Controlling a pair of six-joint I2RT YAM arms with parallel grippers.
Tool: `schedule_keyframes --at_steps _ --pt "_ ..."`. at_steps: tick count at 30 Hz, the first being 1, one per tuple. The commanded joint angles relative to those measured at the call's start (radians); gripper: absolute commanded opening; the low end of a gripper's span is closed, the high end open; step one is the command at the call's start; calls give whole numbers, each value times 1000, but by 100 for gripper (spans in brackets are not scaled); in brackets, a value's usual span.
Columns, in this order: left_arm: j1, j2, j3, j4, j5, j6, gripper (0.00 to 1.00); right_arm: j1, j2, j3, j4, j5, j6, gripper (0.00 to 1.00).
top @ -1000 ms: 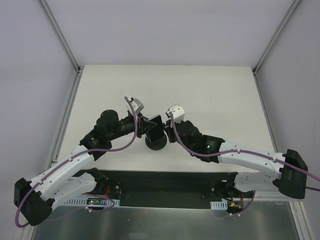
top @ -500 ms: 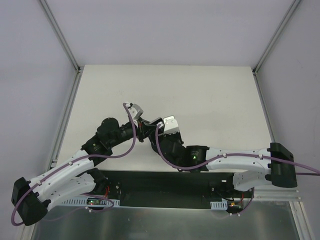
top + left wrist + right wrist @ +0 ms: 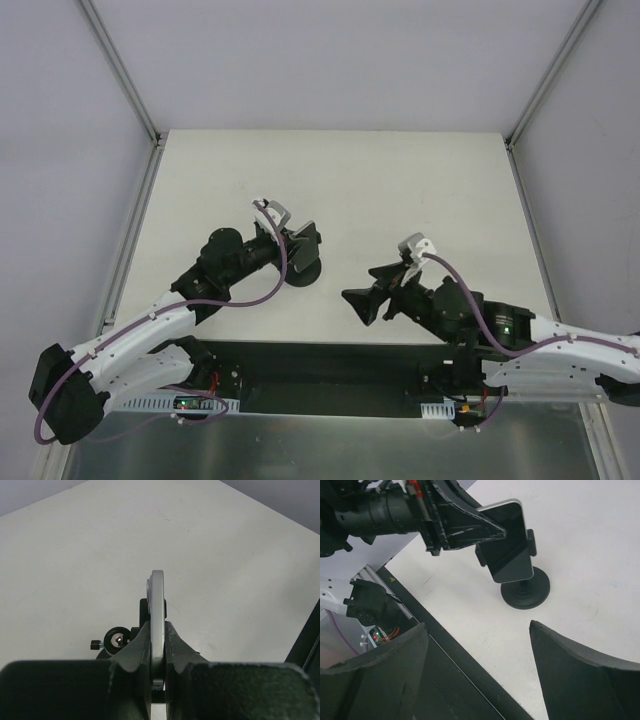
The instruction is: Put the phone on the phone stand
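The phone [image 3: 510, 540], a glossy black slab with a silver edge, stands tilted between the side clamps of the phone stand [image 3: 525, 592], whose round base rests on the white table. My left gripper [image 3: 157, 630] is shut on the phone [image 3: 157, 600], seen edge-on, from its near-left side. From above, the left gripper [image 3: 291, 243] and the phone [image 3: 306, 236] sit just over the stand base [image 3: 305, 271]. My right gripper [image 3: 358, 283] hangs open and empty to the right of the stand, clear of it; in its wrist view, the right gripper [image 3: 477, 624] has wide-apart fingers [image 3: 585, 675].
A black mounting strip [image 3: 330, 362] runs along the table's near edge, in front of the arm bases. Grey walls and metal frame rails [image 3: 135, 230] close in the white table [image 3: 400, 180] on the left, right and back.
The right gripper has opened and pulled back from the stand to the right and toward the near edge. The left gripper still grips the phone at the stand.
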Motion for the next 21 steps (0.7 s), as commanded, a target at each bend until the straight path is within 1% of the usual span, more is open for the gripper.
schedule_keyframes --at_steps 1,3,6,10,11,12,13,15,16,17,18,20,21 --pt "2 4 5 -55 84 79 0 -113 -119 -97 -54 -208 5 86" --pt "2 -1 7 -58 74 85 0 -143 -151 -108 -54 -242 7 88" --pt "2 -4 14 -77 67 85 0 -179 -139 -100 -65 -305 -2 89" --pt "2 7 46 -112 57 64 0 -205 -40 -45 -83 -356 -39 92" --pt "4 14 77 -153 28 38 7 -213 14 -10 -96 -359 -50 93" --pt "4 15 108 -184 21 -8 44 -214 60 7 -96 -367 -57 93" --pt "5 10 119 -217 27 -30 53 -216 80 36 -96 -371 -67 94" --pt "5 -31 134 -241 50 -99 61 -220 132 64 -99 -370 -77 95" --pt "5 -54 136 -250 52 -119 95 -225 149 74 -99 -371 -88 96" --pt "7 -103 142 -297 44 -143 99 -236 166 105 -108 -378 -94 97" --pt "10 -128 171 -322 26 -175 99 -242 199 116 -109 -378 -100 98" --pt "11 -198 204 -467 -3 -196 99 -259 230 160 -116 -341 -93 99" --pt "10 -221 236 -512 -18 -205 99 -263 264 174 -108 -335 -90 97"
